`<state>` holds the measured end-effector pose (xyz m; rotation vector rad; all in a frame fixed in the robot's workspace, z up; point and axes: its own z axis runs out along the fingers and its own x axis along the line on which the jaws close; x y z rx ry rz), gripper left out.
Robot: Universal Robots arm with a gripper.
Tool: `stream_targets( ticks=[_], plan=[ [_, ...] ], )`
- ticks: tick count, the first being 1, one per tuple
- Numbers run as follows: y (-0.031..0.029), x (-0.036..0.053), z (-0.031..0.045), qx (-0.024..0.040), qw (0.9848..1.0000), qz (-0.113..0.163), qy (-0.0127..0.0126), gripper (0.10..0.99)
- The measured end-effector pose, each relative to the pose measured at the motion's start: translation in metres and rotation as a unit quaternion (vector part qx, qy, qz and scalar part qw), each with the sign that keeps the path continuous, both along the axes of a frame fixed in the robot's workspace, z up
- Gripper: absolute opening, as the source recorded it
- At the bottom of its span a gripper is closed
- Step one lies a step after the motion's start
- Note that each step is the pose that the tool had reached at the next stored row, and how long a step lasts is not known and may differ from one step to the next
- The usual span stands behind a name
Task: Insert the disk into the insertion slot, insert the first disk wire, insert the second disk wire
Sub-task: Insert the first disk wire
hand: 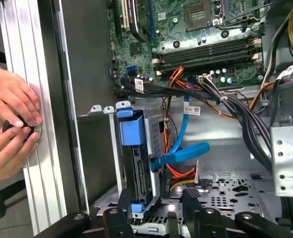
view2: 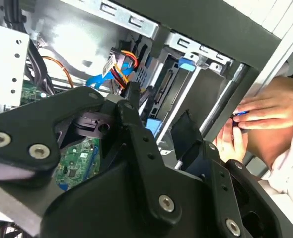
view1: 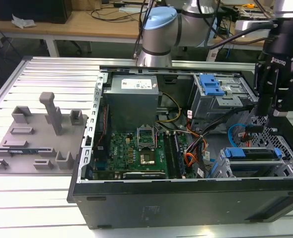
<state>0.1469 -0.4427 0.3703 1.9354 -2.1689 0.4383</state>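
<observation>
Blue-framed silver disk (view1: 251, 153) inside the perforated silver-grey insertion slot (view1: 290, 161)

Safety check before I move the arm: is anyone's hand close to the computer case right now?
Yes, in the first wrist view a person's two hands are on the aluminium rail right beside the case wall.

Silver arm (view1: 154, 55), blue caps (view1: 159, 24), black hand (view1: 272, 111).

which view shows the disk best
First wrist view: the disk sits close up in the insertion slot, blue carrier and connector end visible. The exterior view shows it small; the second wrist view, partly hidden.
</observation>
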Motion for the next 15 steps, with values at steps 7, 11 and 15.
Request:
stream_targets(
  ticks=[7, 11, 15],
  plan=[
    [0.0056, -0.0067, -0.0089, -0.0179, 0.9998, 0.001, -0.0075, 0.318],
    [0.0208, -0.0067, -0.0153, -0.0203, 0.9998, 0.002, -0.0078, 0.318],
    [0.0216, -0.0067, -0.0208, -0.0245, 0.9996, 0.005, -0.0089, 0.318]
  ],
)
